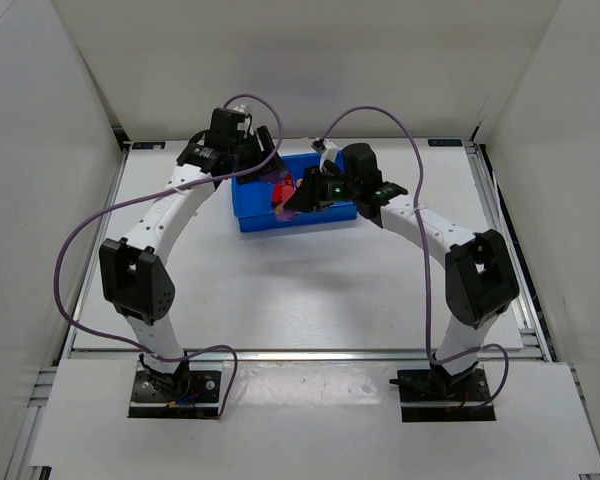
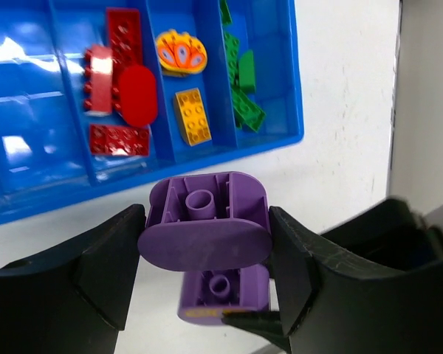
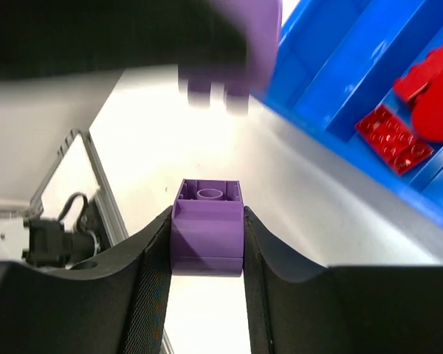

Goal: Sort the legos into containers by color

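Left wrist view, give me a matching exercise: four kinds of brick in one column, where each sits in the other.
1 red oval brick
2 yellow studded brick
3 green bricks
4 purple rounded brick

A held in the left gripper
B rightmost tray compartment in view
C compartment between reds and greens
D compartment left of the yellows

Pairs: 1D, 2C, 3B, 4A

2 white arms — black joints, black jaws, looping purple cables — on black bases.

Bright, even overhead light. White glare patches sit on the blue tray, in its left compartments. In the right wrist view, just left of the tray, a purple shape, perhaps a brick, is badly blurred.
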You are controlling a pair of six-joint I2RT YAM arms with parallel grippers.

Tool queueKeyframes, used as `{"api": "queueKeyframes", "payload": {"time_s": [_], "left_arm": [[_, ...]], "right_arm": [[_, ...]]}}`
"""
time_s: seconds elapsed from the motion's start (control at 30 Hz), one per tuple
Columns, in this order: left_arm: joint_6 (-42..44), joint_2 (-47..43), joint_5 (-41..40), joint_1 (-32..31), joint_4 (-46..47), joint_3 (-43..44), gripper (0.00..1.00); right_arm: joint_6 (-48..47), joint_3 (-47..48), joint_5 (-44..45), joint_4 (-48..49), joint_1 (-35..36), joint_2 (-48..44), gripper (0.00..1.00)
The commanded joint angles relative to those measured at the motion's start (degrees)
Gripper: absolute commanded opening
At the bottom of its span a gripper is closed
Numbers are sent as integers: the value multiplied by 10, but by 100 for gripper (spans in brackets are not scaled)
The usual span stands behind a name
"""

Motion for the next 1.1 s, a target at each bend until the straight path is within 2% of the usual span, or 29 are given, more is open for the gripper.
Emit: {"api": "queueKeyframes", "payload": {"time_s": [0.0, 0.33, 0.37, 0.67, 0.97, 1.0, 1.07], "left_arm": [[20, -15, -47, 11, 18, 39, 10], [102, 31, -93, 16, 18, 48, 10], [109, 43, -116, 16, 18, 48, 10], [145, 112, -174, 24, 14, 60, 10], [165, 150, -212, 38, 0, 71, 10], [169, 151, -213, 39, -1, 69, 11], [174, 155, -214, 40, -3, 68, 21]], "right_arm": [[-31, -21, -24, 13, 3, -54, 0], [-116, -80, -11, -59, -25, -143, 0], [-127, -80, -10, -64, -32, -149, 0], [-148, -59, -11, -105, -94, -157, 0], [-141, -41, -16, -101, -99, -144, 0], [-140, -40, -17, -101, -99, -140, 0], [-136, -34, -16, -96, -99, -135, 0]]}}
